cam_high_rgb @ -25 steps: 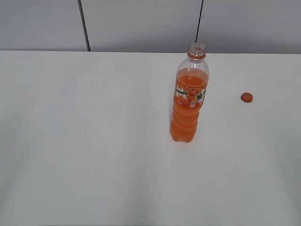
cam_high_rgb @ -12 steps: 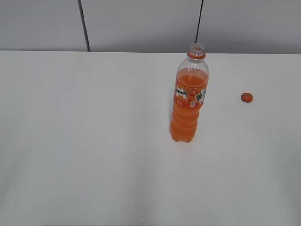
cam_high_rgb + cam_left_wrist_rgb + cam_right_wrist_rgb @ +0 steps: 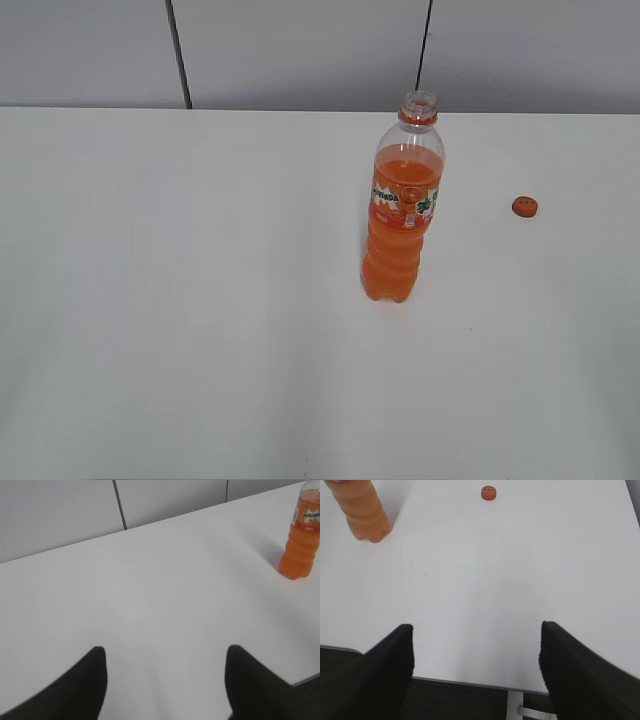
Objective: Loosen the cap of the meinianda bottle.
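Standing uncapped: meinianda bottle (image 3: 402, 215) | cap (image 3: 525, 206) apart on table (image 3: 200, 300) | both fingers spread, empty

We find no change across the exterior views: the meinianda bottle (image 3: 402, 215) and the cap (image 3: 525, 206) sit exactly where they were on the counter (image 3: 200, 300).

Table (image 3: 200, 300): white, smooth, matte top filling most of the exterior view, running from the near edge to a straight far edge. Near edge (image 3: 470, 684) visible in the right wrist view, with dark space below it.

Wall (image 3: 300, 50): pale grey panels behind the table's far edge, split by two thin dark vertical seams, one at left (image 3: 178, 50), one right of centre (image 3: 425, 45).

Light: even, soft, faint shadows.
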Robot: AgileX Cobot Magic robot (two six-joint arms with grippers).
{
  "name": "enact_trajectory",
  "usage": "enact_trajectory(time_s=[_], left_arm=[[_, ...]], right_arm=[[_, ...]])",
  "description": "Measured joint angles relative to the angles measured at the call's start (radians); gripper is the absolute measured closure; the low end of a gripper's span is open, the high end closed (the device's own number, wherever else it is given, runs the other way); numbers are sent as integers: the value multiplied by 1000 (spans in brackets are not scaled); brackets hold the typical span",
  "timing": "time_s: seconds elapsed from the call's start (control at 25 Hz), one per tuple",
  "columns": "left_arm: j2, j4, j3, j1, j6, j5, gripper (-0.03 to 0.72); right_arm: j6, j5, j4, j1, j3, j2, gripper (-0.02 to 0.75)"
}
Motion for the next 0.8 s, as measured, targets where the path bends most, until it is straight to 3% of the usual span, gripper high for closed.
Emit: enact_trajectory(time_s=[0.56, 0.8], left_arm=[[0, -2, 0, 2, 1, -1, 256], [0, -19, 0, 144, 1, -3, 270]], right_arm=[[-20, -22, 5, 0, 6, -4, 153], [-21, -22, 5, 0, 6, -4, 153]])
